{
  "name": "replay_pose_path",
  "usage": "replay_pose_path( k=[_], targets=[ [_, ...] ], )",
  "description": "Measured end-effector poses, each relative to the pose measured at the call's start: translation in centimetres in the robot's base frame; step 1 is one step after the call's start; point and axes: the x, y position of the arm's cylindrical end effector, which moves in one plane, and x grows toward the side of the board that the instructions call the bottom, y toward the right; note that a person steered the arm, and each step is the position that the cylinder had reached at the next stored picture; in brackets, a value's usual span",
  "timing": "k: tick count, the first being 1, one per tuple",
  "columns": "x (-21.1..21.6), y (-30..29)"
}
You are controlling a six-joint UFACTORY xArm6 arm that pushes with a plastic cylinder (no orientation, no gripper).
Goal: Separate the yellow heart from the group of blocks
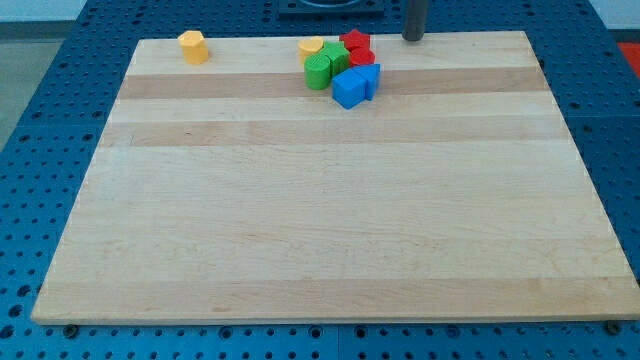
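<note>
At the view's far left of the top edge you see a lone yellow block (193, 46), its shape hard to make out, well apart from everything else on the board (320, 220). Moving right, you reach the cluster near the top centre: the yellow heart (311, 48) sits at its left end, touching the green blocks (324, 66) just below and beside it. Next come the red blocks (357, 46) at the cluster's top right, then the blue blocks (354, 84) at its bottom right. Further right, your tip (413, 38) rests at the board's top edge, near the red blocks but apart from them. There are no jaws; the rod holds nothing.
</note>
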Motion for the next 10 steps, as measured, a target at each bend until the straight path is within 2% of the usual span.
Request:
replay_pose_path(
  k=[2, 4, 6, 10],
  targets=[
    [0.0, -1.3],
    [0.1, -6.4],
    [1.8, -6.9],
    [3.3, -12.6]
  ],
)
